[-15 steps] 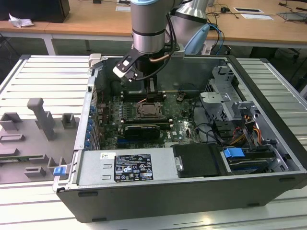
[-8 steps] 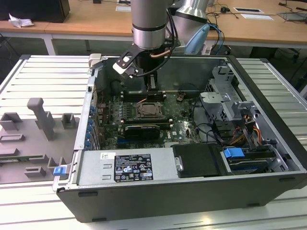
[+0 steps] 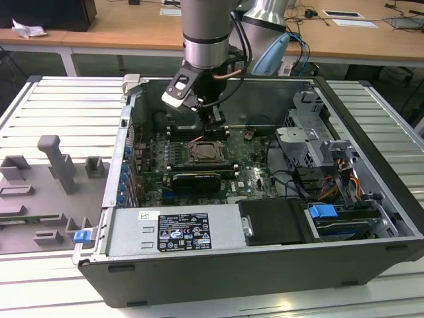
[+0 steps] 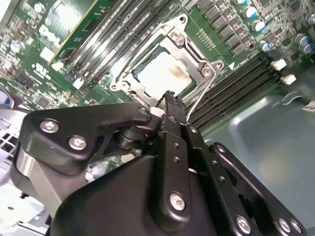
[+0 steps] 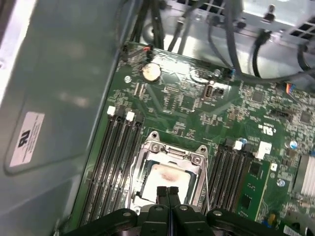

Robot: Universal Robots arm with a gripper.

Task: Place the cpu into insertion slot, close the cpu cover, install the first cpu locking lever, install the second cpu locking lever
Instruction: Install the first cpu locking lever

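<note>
One cpu (image 5: 165, 176) lies in the insertion slot (image 5: 139, 183) mid-motherboard (image 5: 187, 108) inside the open computer case (image 3: 265, 271), the cpu cover (image 5: 170, 153) down over its edges. My pincer (image 5: 166, 192) hovers at the slot's edge, fingers pressed together; a thin wire lever (image 4: 199, 96) stands beside them, perhaps touching.

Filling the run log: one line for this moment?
cpu: seated in insertion slot | cpu cover: down over it | gripper: shut, tips at cover's edge
</note>
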